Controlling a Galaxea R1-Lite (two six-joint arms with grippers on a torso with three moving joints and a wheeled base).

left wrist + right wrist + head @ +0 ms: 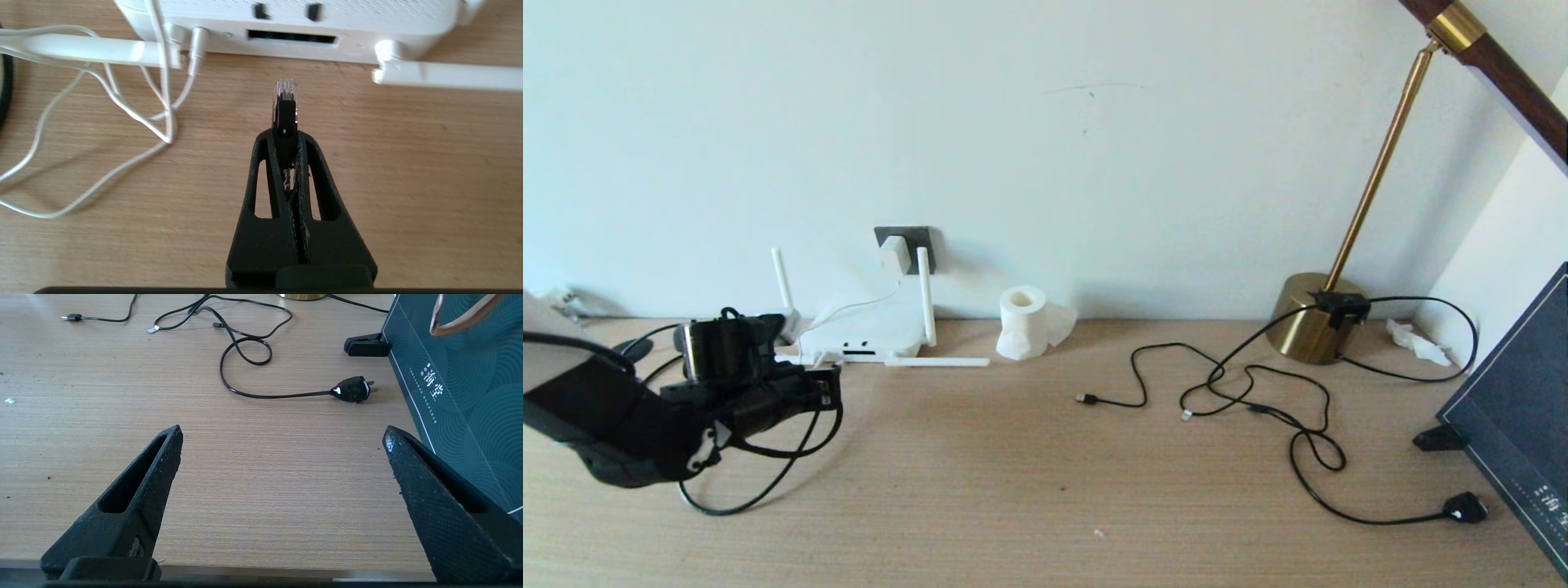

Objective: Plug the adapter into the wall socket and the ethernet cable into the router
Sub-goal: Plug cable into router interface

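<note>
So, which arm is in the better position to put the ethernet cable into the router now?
Left. The left gripper already pinches the ethernet cable just before the router ports. The right gripper hangs open near a black power plug.

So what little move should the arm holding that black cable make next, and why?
Probably ease the left gripper straight forward. It is shut on the ethernet cable, whose clear tip points at the router with bare table between them, roughly in line with the dark port slot. The adapter already sits in the wall socket.
</note>
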